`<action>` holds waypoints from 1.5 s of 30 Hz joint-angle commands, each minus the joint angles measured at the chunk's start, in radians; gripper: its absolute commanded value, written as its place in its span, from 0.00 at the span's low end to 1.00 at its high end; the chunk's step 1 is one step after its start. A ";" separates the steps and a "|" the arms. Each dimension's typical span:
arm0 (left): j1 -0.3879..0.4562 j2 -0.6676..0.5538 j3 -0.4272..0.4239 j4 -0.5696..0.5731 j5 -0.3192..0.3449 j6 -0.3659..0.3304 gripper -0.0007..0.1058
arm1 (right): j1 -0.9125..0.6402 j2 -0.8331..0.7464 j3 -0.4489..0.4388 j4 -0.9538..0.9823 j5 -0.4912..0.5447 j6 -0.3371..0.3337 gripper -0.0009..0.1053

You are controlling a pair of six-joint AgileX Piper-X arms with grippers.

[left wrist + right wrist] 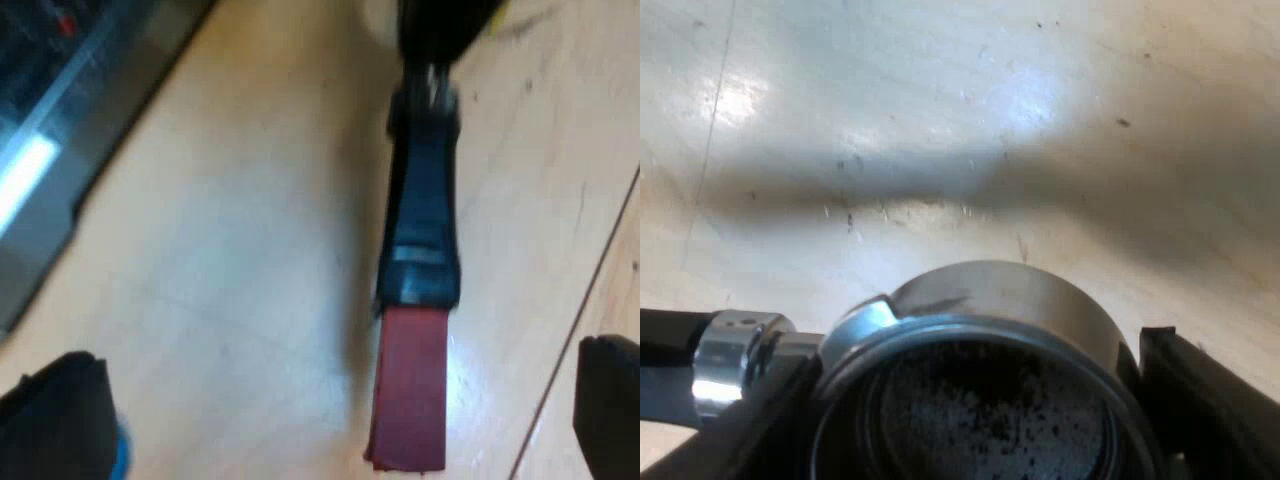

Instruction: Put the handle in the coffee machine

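Left gripper released, fingers spread wide, flanking red end of handle | holder low over table, grounds inside, right gripper clenched round it | espresso machine beyond, apart | judged: insertion not begun; carry, seat, lock remained.

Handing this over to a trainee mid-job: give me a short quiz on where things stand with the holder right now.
1. True or false: the holder is locked into the espresso machine.
2. The left gripper is: A) open B) shut on a tamper C) shut on a mug.
3. What lies in the holder's basket?
Key: 1 false, it is off the machine, over the table; 2 A; 3 dark coffee grounds.
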 commanded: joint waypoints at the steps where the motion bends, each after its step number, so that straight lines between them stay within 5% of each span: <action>1: -0.006 0.003 0.032 -0.030 0.032 0.002 0.88 | -0.005 -0.025 -0.008 0.017 -0.015 -0.006 0.01; 7: -0.006 0.003 0.052 -0.049 0.081 0.002 0.88 | -0.005 -0.025 -0.012 -0.001 -0.011 -0.006 0.01; 45: -0.006 0.003 0.052 -0.113 0.081 0.002 0.88 | -0.005 -0.025 -0.041 -0.027 -0.001 0.016 0.01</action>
